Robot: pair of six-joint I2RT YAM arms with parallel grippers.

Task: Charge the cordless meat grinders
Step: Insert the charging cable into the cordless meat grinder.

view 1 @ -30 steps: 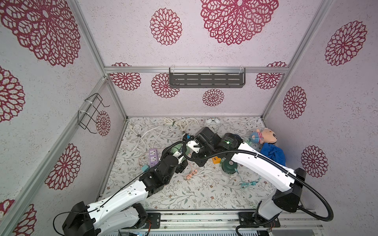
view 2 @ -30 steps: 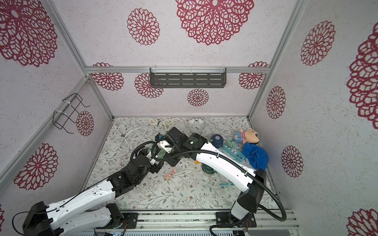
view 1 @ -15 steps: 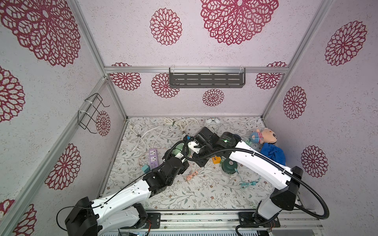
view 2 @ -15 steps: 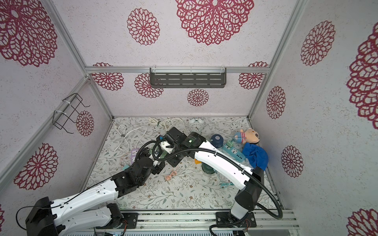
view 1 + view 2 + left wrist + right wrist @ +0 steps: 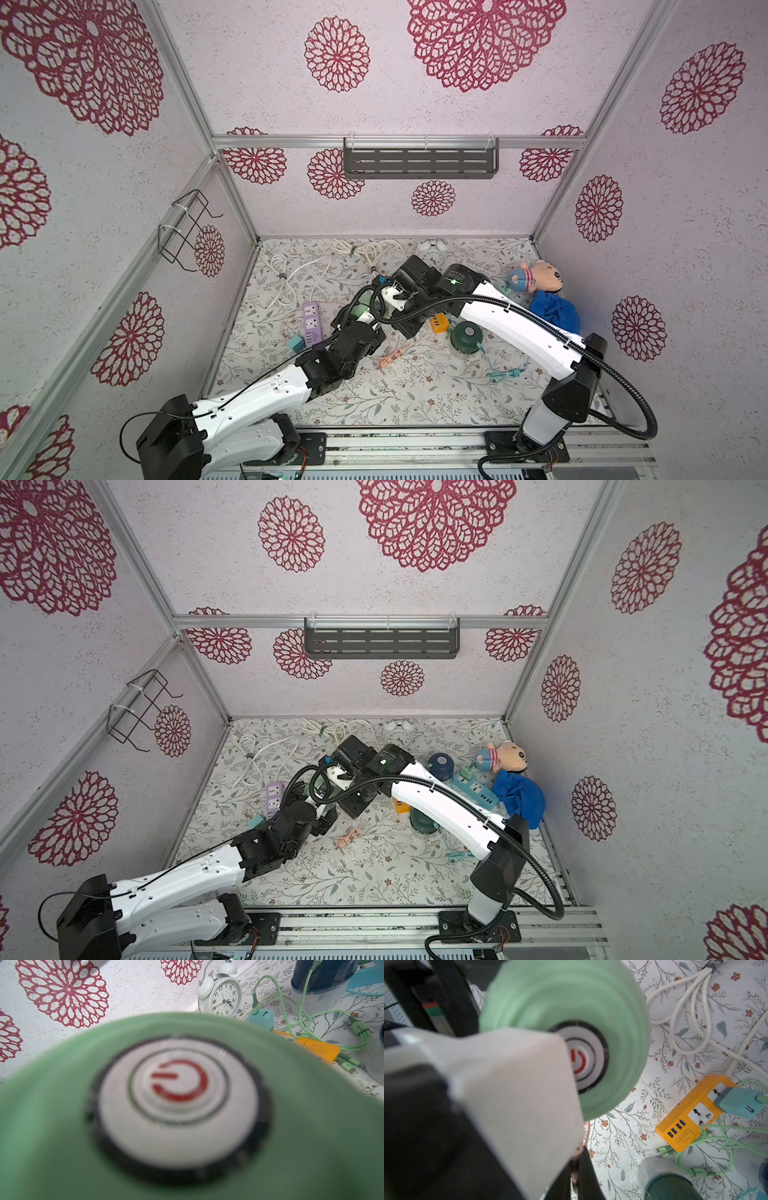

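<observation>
Only the wrist views show the red power symbol on the silver button [image 5: 178, 1103] of the mint green dome-topped grinder [image 5: 62, 1126], tilted between the arms near the orange power strip [image 5: 685, 1124], whose label is unreadable. The left claw [image 5: 360, 312] clamps it, jaws wide; the right claw [image 5: 576, 1174], closed, pinches a salmon-pink cable [image 5: 390, 358]. The contents of the dark green grinder's [image 5: 672, 1186] clear cup [image 5: 652, 1169] cannot be made out.

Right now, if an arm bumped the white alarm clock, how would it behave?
The white alarm clock stands upright, bells and handle on top, so a bump would probably topple it. Its round case might then roll. The face cover could be fragile.
</observation>
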